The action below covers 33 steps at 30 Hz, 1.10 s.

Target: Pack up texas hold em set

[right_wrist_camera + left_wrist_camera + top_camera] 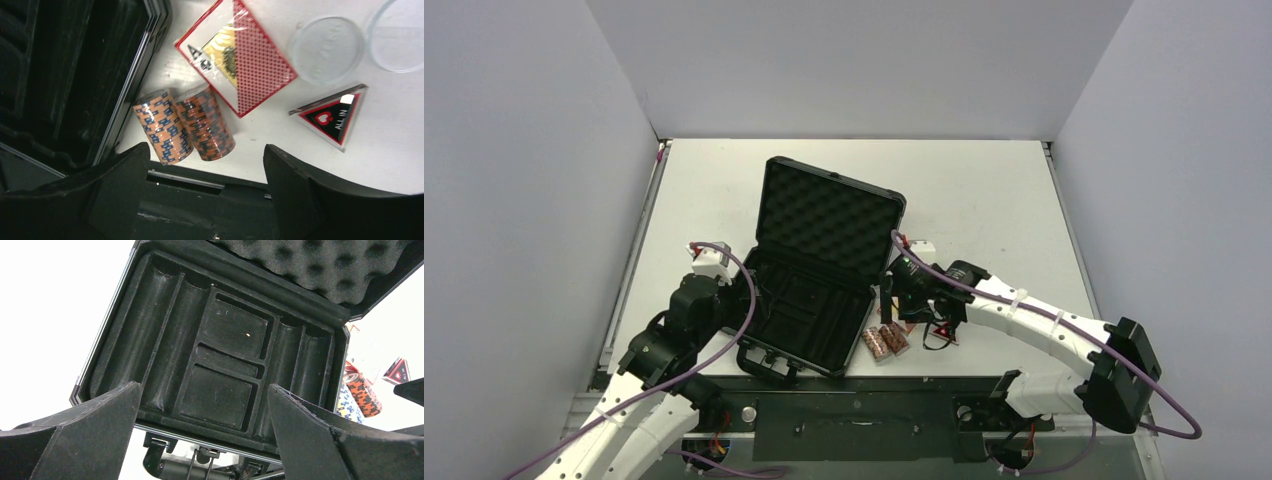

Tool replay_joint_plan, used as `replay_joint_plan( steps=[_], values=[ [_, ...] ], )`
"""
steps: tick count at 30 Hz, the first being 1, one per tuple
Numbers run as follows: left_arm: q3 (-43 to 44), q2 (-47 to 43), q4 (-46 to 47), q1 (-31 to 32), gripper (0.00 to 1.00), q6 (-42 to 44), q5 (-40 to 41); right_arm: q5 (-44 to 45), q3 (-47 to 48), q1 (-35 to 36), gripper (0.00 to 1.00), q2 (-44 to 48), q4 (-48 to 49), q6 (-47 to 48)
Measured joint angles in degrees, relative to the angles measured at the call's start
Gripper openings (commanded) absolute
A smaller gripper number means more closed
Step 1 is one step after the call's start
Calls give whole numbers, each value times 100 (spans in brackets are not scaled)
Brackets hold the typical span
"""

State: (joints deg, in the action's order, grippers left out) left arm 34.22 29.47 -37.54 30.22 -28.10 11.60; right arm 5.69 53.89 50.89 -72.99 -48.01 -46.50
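The black case (809, 310) lies open mid-table, its egg-crate foam lid (829, 215) upright; the tray compartments (220, 355) are empty. Two reddish-brown chip rolls (162, 127) (205, 122) lie side by side on the table just right of the case (75, 75). The pink card box (237, 55) lies beyond them, and the red-black triangle (330, 115) to their right. My right gripper (205, 175) is open and empty above the rolls, also seen in the top view (900, 292). My left gripper (205, 405) is open and empty over the case's front-left part (714, 270).
Two clear round discs (327, 49) (397, 32) lie on the table beyond the triangle. The case's handle and latches (769, 362) face the near table edge. White walls enclose the table on three sides.
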Motion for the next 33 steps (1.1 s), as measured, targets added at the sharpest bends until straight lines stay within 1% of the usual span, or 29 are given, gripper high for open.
replay_joint_plan(
  steps=[2, 7, 12, 14, 22, 33],
  values=[
    [0, 20, 0, -11, 96, 0, 0, -151, -76, 61, 73, -44, 87, 87],
    [0, 37, 0, -79, 96, 0, 2, -575, -409, 140, 66, -278, 297, 240],
    [0, 26, 0, -153, 96, 0, 2, -706, -570, 166, 57, -361, 409, 284],
    [0, 24, 0, -160, 96, 2, 0, -706, -570, 166, 55, -378, 468, 299],
    [0, 22, -2, -179, 96, 0, 0, -702, -577, 168, 51, -715, 673, 385],
    [0, 9, -2, -184, 96, 0, 2, -608, -669, 168, 49, -1038, 874, 509]
  ],
)
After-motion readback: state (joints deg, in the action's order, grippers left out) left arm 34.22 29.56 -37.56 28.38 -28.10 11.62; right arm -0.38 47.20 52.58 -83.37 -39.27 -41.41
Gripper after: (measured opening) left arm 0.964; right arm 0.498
